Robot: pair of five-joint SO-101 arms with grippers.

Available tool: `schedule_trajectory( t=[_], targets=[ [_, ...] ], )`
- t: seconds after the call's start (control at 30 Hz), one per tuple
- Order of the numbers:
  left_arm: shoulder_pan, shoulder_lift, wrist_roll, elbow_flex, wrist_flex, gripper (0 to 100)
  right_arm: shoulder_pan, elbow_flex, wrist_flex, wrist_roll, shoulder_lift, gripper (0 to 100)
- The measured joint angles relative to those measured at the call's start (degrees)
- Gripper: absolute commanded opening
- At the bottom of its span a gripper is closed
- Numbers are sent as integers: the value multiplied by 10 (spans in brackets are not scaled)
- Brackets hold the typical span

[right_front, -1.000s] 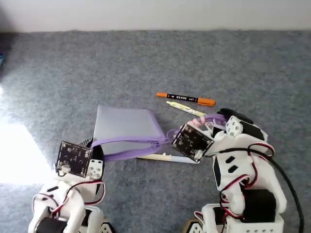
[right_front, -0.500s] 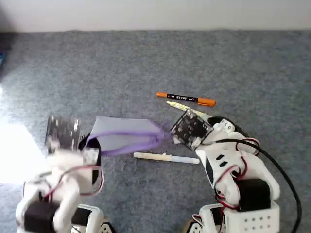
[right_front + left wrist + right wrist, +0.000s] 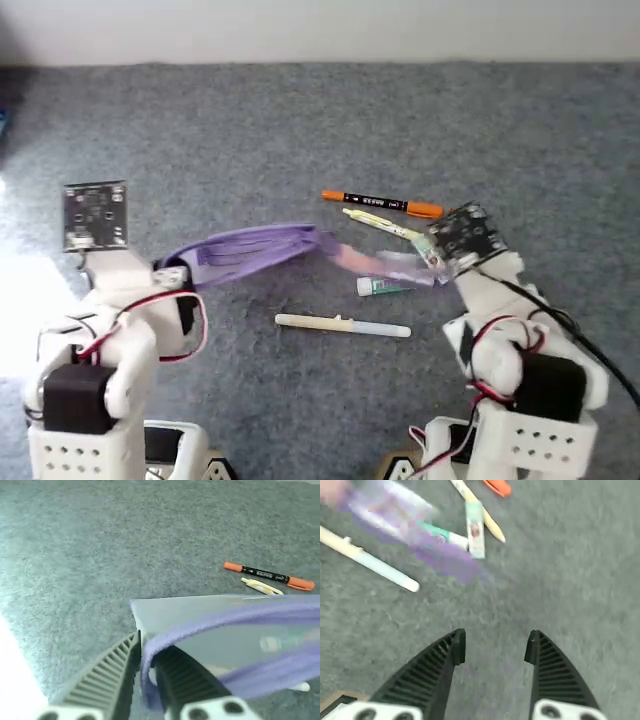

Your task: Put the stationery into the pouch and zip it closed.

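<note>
1. Progress was slight: the orange marker [image 3: 382,204], yellow pen [image 3: 380,222], pale pen [image 3: 342,325] and small tube [image 3: 380,287] lay loose mid-desk, outside the pouch [image 3: 250,252], whose mouth appeared open.
2. The left gripper [image 3: 146,652] pinched the pouch's end left of the desk's middle; the right gripper [image 3: 492,647] stood spread and empty.
3. A second before, the right gripper had held the pouch's other end; it had since let go and drawn back, while the left raised the pouch.

Purple pouch [image 3: 250,252] held at one end by left gripper [image 3: 172,272]; orange marker [image 3: 380,204] and pale pen [image 3: 342,324] on carpet [image 3: 300,130].
</note>
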Motion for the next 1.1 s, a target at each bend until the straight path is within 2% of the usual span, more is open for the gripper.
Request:
schedule_trajectory(
  t=[0.1,0.27,0.57,0.77,0.93,1.1],
  targets=[
    [-29,4,0,0,6,11,22,0,0,0,26,209],
    [-38,4,2,0,11,12,19,-1,-11,0,87,209],
    [-38,4,2,0,11,12,-89,-25,-115,41,302,209],
    [-38,4,2,0,11,12,-103,-142,-185,38,481,209],
    [-39,1,2,3,11,12,-110,-289,-187,-37,656,209],
    [-40,1,2,3,11,12,-151,-405,-161,-59,791,209]
  ],
)
